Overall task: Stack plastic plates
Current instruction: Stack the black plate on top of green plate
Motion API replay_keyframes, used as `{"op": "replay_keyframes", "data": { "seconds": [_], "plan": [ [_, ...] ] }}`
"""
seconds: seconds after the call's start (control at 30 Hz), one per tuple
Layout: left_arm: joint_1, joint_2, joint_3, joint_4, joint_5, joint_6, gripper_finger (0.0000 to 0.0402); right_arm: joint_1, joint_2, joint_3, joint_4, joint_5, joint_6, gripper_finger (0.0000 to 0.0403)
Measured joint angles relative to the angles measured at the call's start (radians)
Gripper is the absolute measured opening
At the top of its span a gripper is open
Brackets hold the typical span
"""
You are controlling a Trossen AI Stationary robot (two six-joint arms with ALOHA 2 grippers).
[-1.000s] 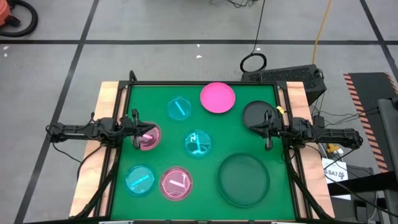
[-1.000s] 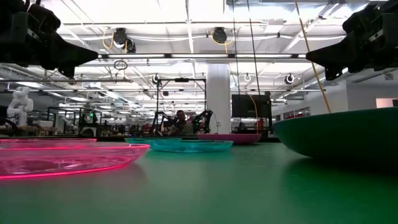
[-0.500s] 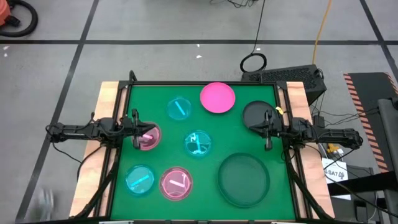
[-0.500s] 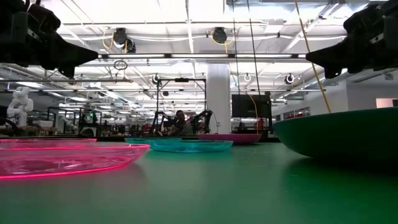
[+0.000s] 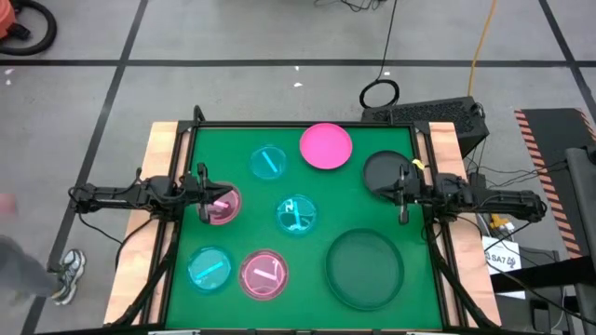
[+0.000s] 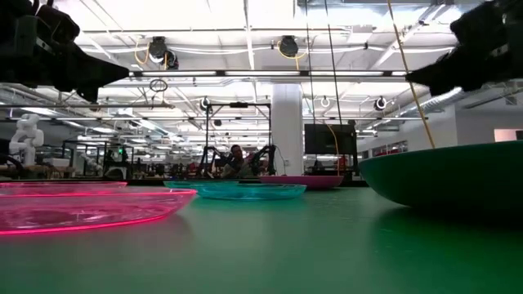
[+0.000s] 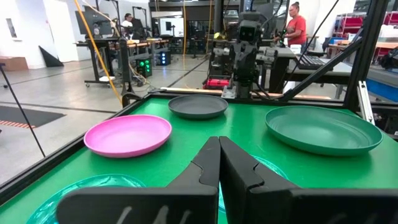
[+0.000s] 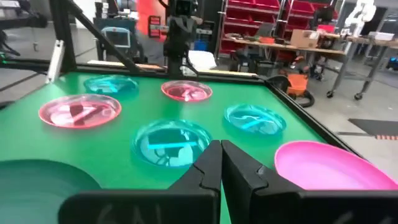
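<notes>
1. The green bench (image 5: 317, 200) carries eight plastic plates, all lying apart from one another with none stacked.
2. The opaque pink plate (image 5: 326, 146) sits at the far edge, slightly right of centre.
3. The black plate (image 5: 385, 172) lies to its right, near the right edge of the bench.
4. The large dark plate (image 5: 364, 269) occupies the near right corner.
5. Three cyan translucent plates are spread over the bench: a far cyan plate (image 5: 269, 162) just left of the opaque pink one, a middle cyan plate (image 5: 296, 214) at the centre, and a near cyan plate (image 5: 209, 268) toward the near left.
6. Two translucent pink plates lie on the left half: a left pink plate (image 5: 222, 205) at the left edge, and a near pink plate (image 5: 264, 274) just right of the near cyan plate.
7. The left end effector (image 5: 202, 194) hangs above the left edge of the bench, over the rim of the left pink plate; its fingers (image 7: 208, 163) are pressed together and hold nothing.
8. The right end effector (image 5: 402, 195) hangs above the right edge, over the near rim of the black plate; its fingers (image 8: 210, 163) are likewise together and empty.
9. In the low view both arms show only as dark shapes in the upper corners, clear of the bench surface.
10. A person's shoe (image 5: 70, 273) shows on the floor left of the bench.
</notes>
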Motion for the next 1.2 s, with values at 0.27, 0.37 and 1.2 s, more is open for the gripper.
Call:
{"op": "replay_keyframes", "data": {
  "seconds": [0.27,0.37,1.2],
  "plan": [
    [0.0,0.0,0.0,0.0,0.0,0.0,0.0001,0.0,0.118,0.204,-0.194,-0.001,0.018,0.0001],
    [0.0,0.0,0.0,0.0,0.0,0.0,0.0001,0.0,0.184,0.282,-0.252,-0.002,0.045,0.0001],
    [0.0,0.0,0.0,0.001,0.0,0.0,0.0001,0.0,0.793,1.045,-0.564,0.0,0.13,0.0]
  ]
}}
